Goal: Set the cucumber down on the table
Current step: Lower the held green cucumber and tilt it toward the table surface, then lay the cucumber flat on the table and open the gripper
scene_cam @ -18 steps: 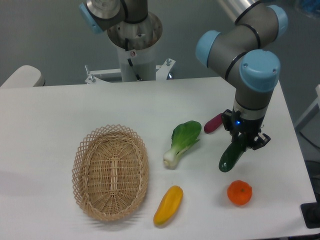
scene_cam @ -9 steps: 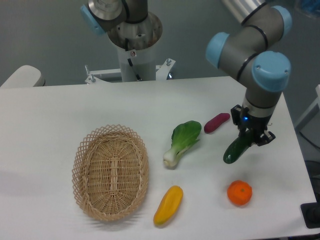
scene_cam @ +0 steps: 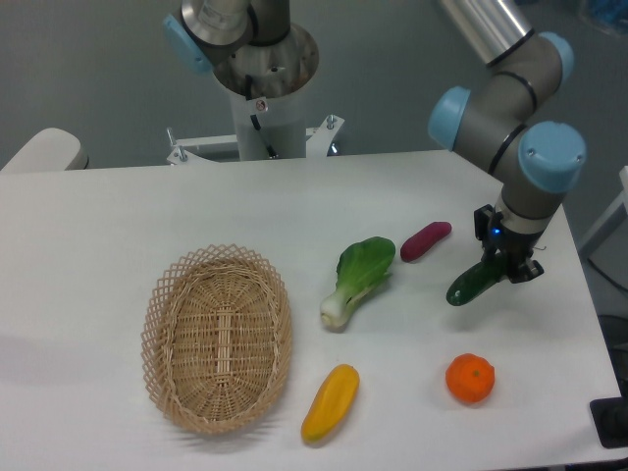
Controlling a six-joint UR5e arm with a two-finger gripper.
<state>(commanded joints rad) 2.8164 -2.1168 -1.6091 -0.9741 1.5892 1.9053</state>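
We see the fingers point(scene_cam: 506, 267) closed on the cucumber point(scene_cam: 474, 283), tilted above the tabletop point(scene_cam: 147, 216) at right; lowering and release are left.

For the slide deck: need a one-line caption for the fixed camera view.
UR5e hand holds the cucumber tilted over the white table, right of the purple vegetable and bok choy.

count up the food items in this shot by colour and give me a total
Green: 2, the cucumber and the bok choy
Purple: 1, the purple vegetable
Yellow: 1, the yellow vegetable
Orange: 1, the orange fruit
Total: 5
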